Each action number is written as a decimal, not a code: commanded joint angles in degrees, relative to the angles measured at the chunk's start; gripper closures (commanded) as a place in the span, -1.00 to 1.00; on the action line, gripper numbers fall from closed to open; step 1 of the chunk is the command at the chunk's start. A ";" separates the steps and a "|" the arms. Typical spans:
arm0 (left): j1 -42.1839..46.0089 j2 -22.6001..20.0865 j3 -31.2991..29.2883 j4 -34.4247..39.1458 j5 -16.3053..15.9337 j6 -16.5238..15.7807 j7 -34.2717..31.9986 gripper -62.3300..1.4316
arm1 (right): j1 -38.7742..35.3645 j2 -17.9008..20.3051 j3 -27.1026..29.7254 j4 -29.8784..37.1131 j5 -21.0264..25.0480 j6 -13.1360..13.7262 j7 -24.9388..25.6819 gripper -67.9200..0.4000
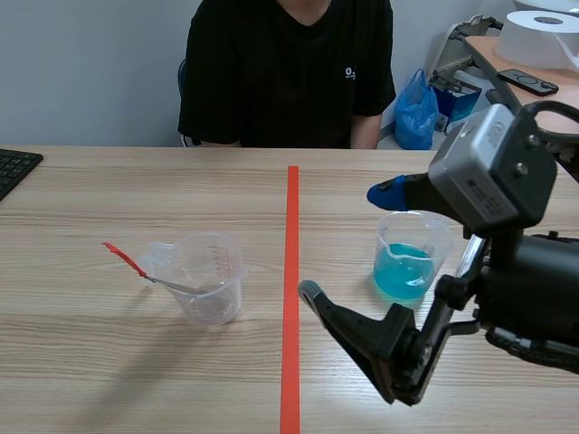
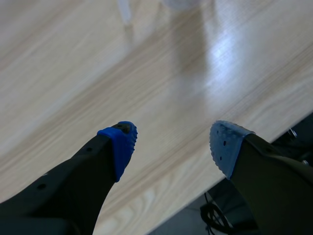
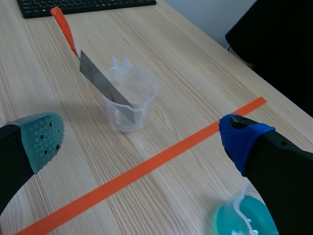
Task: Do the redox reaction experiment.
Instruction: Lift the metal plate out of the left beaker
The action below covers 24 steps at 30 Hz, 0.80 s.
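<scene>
Right gripper (image 1: 348, 242): wide open, I see it partly over the blue beaker (image 1: 409, 262).
Left gripper (image 2: 173, 146): open too, near the bench (image 2: 73, 73) edge.
Clear beaker (image 1: 206, 276): red-handled strip (image 1: 136, 262) leaning inside.

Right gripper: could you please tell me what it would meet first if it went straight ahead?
Probably the clear cup holding the red-handled blade, beyond the tape line; the right gripper may pass above it.

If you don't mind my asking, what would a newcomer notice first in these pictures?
Probably the beaker of bright blue liquid right of the orange tape line, with the right arm close beside it, jaws open. Left of the line, a clear beaker holds a red-handled blade leaning against its rim.
</scene>
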<state>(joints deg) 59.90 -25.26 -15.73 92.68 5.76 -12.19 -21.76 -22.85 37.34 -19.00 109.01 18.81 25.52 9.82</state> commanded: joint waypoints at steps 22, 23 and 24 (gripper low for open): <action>2.29 8.11 -0.15 -6.12 8.50 0.52 -1.14 0.74 | 14.36 -7.67 -20.00 -2.49 -9.25 -0.68 -1.77 -1.00; 2.27 8.09 -0.15 -6.12 8.28 0.52 -1.14 0.79 | 15.08 -8.44 -20.90 -3.28 -9.64 -0.68 -1.97 -1.00; 2.23 8.09 -0.15 -6.12 7.91 0.52 -1.14 0.82 | 15.74 -9.22 -21.77 -4.15 -9.66 -0.68 -2.21 -1.00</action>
<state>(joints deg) 61.76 -17.30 -15.73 85.73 14.35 -11.97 -22.46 -8.14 28.47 -41.01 105.06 8.51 25.08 7.09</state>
